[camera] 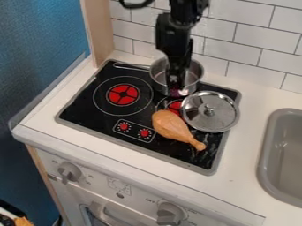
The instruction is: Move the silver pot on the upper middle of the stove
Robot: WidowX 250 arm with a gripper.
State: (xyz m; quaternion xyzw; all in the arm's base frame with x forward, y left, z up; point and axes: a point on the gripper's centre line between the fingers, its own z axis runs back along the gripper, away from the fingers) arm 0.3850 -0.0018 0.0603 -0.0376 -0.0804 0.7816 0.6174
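Silver pot [159, 83], its handle [131, 67] pointing towards ten o'clock; the end effector [175, 90] hangs at its six-o'clock side, whether released or grasping cannot be told.

The arm [173, 33] is showing black, blocky segments; a black cable [138, 5] is looping above the hand [175, 89], whose dark casing is bearing small pale specks.

The drumstick [171, 126] is orange-brown; the burner [123, 95] glows red on black.
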